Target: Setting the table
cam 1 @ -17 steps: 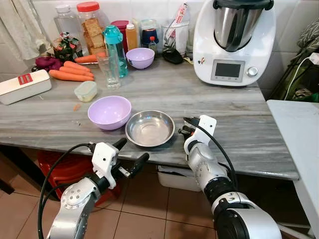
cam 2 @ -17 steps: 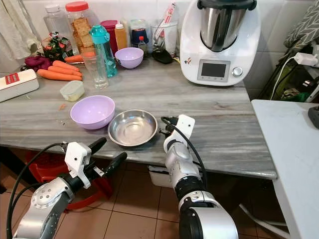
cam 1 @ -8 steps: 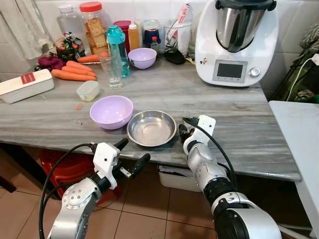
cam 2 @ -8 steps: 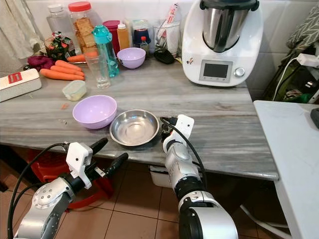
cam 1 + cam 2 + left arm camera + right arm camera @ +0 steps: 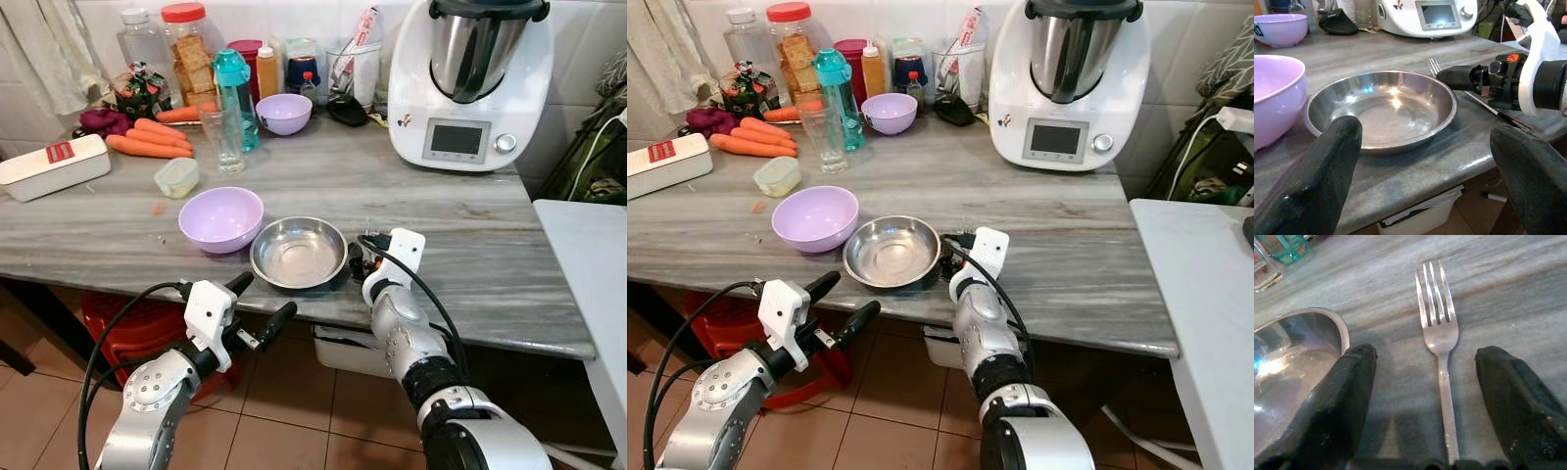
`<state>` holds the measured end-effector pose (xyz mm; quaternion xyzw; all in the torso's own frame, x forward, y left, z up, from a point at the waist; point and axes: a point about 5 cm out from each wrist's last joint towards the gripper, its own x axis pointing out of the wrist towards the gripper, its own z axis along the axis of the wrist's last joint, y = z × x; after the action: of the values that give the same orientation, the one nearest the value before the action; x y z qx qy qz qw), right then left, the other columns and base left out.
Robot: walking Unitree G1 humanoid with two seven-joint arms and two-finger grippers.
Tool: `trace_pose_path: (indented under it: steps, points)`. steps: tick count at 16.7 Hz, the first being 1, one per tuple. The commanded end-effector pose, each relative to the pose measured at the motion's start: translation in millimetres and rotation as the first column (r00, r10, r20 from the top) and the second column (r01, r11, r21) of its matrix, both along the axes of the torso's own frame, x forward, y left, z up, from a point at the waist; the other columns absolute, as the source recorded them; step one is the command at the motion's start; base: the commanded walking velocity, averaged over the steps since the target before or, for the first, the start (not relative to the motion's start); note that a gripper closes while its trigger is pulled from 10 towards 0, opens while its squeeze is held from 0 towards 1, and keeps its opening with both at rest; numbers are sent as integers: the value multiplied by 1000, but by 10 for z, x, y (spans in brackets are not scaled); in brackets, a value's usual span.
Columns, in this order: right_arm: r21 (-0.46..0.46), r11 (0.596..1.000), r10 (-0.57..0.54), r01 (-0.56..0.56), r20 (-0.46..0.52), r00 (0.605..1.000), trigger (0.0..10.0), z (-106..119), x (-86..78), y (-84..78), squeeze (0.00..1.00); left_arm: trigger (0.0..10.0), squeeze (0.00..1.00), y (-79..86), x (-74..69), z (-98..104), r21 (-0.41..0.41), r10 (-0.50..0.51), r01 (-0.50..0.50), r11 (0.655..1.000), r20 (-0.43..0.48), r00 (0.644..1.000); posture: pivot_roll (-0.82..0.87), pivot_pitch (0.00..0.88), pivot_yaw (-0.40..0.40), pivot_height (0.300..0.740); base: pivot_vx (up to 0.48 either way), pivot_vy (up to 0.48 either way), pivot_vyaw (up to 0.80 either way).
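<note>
Right wrist view: a silver four-tined fork (image 5: 1439, 338) lies flat on the counter between the right gripper's (image 5: 1425, 396) spread fingers.

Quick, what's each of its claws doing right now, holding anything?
Left gripper: open, holding nothing, below the counter edge.
Right gripper: open, fingers on either side of the fork lying beside the steel bowl, not gripping it.

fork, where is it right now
The fork lies flat on the grey counter, just right of the steel bowl, between the open fingers of the right gripper.
</note>
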<state>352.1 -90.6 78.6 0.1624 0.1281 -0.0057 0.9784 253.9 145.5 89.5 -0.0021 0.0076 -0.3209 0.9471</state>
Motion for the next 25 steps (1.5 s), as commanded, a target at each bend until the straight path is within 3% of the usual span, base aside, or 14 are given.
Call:
trace_pose_path:
  steps: [1, 5, 9, 13, 14, 16, 17, 18, 25]
  points:
    - [-15, 1000, -23, 23, -25, 999, 10000, -108, -74, -88, 1000, 10000, 0, -10, 11, 34, 8, -6, 6, 1000, 14, 1000, 87, 0, 28, 740, 0, 0, 0]
    - [-39, 998, -46, 45, -33, 998, 10000, -213, -180, -191, 1000, 10000, 0, -9, 15, 40, 7, -2, 1, 1000, 17, 1000, 83, 0, 35, 740, 0, 0, 0]
    - [-136, 988, -60, 73, 93, 994, 10000, -103, -283, -317, 1000, 10000, 0, 0, 69, 64, 8, 46, -46, 999, 33, 998, 76, 0, 43, 740, 0, 0, 0]
    - [-194, 978, -29, 69, 204, 979, 10000, 81, -402, -384, 1000, 10000, 0, 72, 140, 35, 67, 192, -196, 978, 53, 980, 68, 0, 43, 740, 0, 0, 0]
    - [-159, 985, -28, 68, 243, 970, 10000, 127, -472, -417, 980, 10000, 0, 110, 166, 13, 115, 261, -269, 956, 82, 962, 66, 0, 38, 740, 0, 0, 0]
    - [-150, 987, -23, 63, 259, 966, 10000, 143, -537, -446, 910, 10000, 0, 150, 198, -1, 129, 332, -343, 930, 97, 938, 65, 0, 37, 740, 0, 0, 0]
    - [-138, 989, -8, 46, 267, 964, 10000, 155, -584, -454, 290, 10000, 0, 165, 231, 3, 127, 360, -371, 920, 96, 928, 63, 0, 34, 740, 0, 0, 0]
    - [-148, 988, 2, 40, 272, 962, 10000, 168, -604, -463, 0, 10000, 0, 174, 258, 19, 137, 383, -397, 907, 121, 916, 62, 0, 34, 740, 0, 0, 0]
    - [-116, 992, -21, 49, 235, 972, 10000, 159, -582, -514, 0, 10000, 0, 189, 321, -20, 197, 421, -447, 872, 162, 892, 63, 0, 40, 740, 0, 0, -129]
